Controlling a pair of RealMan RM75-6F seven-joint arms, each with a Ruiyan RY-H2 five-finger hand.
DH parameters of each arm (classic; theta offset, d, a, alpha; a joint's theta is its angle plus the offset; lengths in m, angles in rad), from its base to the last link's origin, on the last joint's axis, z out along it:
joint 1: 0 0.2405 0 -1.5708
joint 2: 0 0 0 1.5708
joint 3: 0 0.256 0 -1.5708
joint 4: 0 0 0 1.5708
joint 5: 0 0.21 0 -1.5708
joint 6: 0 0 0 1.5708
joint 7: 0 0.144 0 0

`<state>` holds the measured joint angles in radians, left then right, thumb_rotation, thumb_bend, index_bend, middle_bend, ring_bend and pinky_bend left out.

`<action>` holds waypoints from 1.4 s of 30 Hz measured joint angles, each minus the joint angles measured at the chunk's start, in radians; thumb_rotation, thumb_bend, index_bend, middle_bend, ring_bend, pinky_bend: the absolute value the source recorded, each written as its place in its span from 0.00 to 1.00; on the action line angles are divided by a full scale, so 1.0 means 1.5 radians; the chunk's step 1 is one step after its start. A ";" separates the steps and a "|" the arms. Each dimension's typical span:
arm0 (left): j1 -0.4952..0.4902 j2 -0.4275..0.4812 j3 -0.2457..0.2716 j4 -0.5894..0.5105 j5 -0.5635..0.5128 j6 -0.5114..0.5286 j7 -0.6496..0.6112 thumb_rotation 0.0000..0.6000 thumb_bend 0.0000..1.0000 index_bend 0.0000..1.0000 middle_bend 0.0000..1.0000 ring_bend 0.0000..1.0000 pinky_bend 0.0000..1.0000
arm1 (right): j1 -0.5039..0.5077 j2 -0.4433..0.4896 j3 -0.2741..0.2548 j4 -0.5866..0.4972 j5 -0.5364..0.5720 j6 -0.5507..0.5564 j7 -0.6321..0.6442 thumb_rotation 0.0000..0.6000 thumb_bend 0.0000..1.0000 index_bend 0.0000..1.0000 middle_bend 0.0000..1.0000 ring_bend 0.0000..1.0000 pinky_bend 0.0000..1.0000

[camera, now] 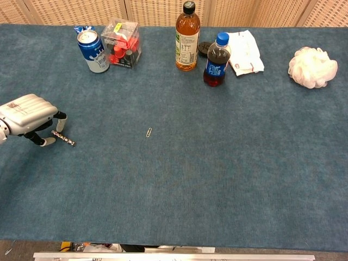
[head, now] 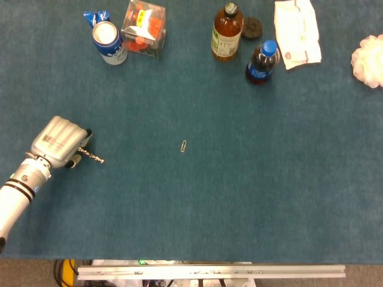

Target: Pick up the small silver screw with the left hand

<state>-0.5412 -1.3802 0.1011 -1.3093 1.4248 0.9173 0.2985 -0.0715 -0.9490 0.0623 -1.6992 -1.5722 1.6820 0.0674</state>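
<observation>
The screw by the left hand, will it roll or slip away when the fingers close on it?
The screw is thin and lies flat on the blue cloth, so it probably rolls sideways if nudged. The nap likely slows it. Being small and metallic against the left hand, it may slip from a loose pinch.

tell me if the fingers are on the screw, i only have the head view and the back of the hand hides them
Observer: The chest view looks under the left hand. Its fingertips curl down to either side of the near end of the screw.
Operator: is it off the table
Observer: Doesn't look like it. In the chest view the screw seems to lie flat on the table, with its free end pointing right and toward the front edge. The grip hasn't closed.
Operator: right hand anywhere
Observer: No, the chest view doesn't show it either.
</observation>
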 measured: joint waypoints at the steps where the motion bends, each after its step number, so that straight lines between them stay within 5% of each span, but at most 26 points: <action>1: 0.000 0.000 -0.001 0.000 -0.001 -0.001 0.002 1.00 0.27 0.49 0.90 0.84 0.91 | -0.001 0.000 0.000 0.001 0.001 0.000 0.001 1.00 0.30 0.14 0.34 0.34 0.41; 42: 0.004 -0.008 -0.021 -0.023 -0.028 -0.001 0.037 1.00 0.34 0.60 0.92 0.85 0.91 | -0.013 -0.002 0.003 0.025 0.006 0.015 0.027 1.00 0.30 0.14 0.34 0.34 0.41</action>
<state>-0.5352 -1.3917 0.0694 -1.3441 1.3827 0.9153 0.3536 -0.0914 -0.9520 0.0666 -1.6613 -1.5634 1.7043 0.1073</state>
